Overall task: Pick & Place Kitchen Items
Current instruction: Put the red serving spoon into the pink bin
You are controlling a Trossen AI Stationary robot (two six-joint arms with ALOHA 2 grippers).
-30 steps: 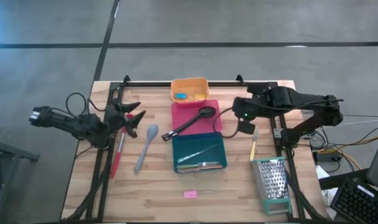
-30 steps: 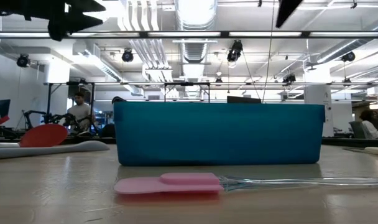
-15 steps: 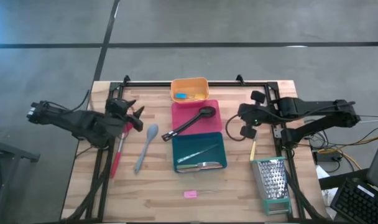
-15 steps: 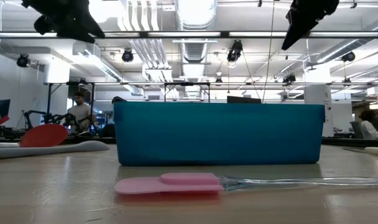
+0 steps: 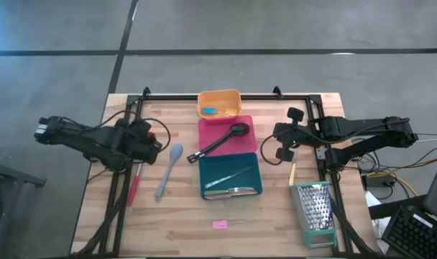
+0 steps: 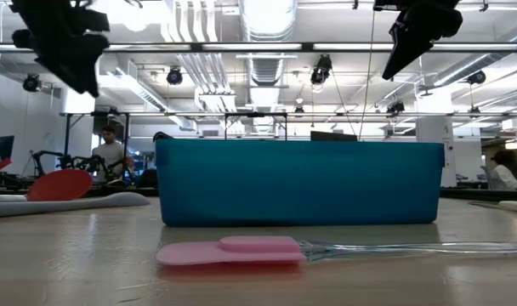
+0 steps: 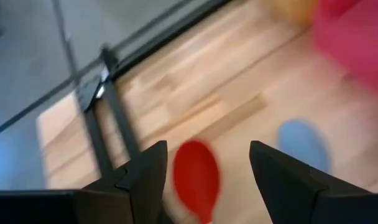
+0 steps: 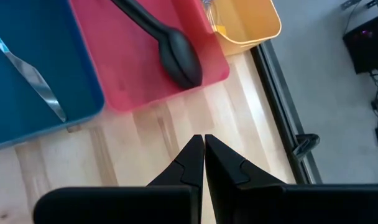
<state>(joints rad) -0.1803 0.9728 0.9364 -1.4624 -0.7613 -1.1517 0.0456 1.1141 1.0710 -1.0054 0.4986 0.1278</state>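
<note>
— High view first: what have I got on the bench (image 5: 269,216)?

— I see the left pincer (image 5: 148,141) near the left edge, hovering over the head of the red spatula (image 5: 136,176), whose handle runs toward the near edge. My left wrist view shows its fingers (image 7: 145,180) apart, with the red blade between them below.

— And the grey spoon?

— The grey spoon (image 5: 168,170) lies just beside the spatula, on the centre side, apart from it.

— My right arm?

— I read the right pincer (image 5: 283,142) above bare wood between the pink tray (image 5: 249,133) and the right edge; its fingers (image 8: 190,163) are pressed together on nothing. The yellow-handled knife (image 5: 292,171) lies just beyond it toward the near edge, next to the box grater (image 5: 315,213).

— The rest?

— A black spoon (image 5: 220,142) rests across the pink tray. Metal cutlery sits in the teal tray (image 5: 254,169). A pink spatula (image 6: 241,250) lies near the near edge.
</note>
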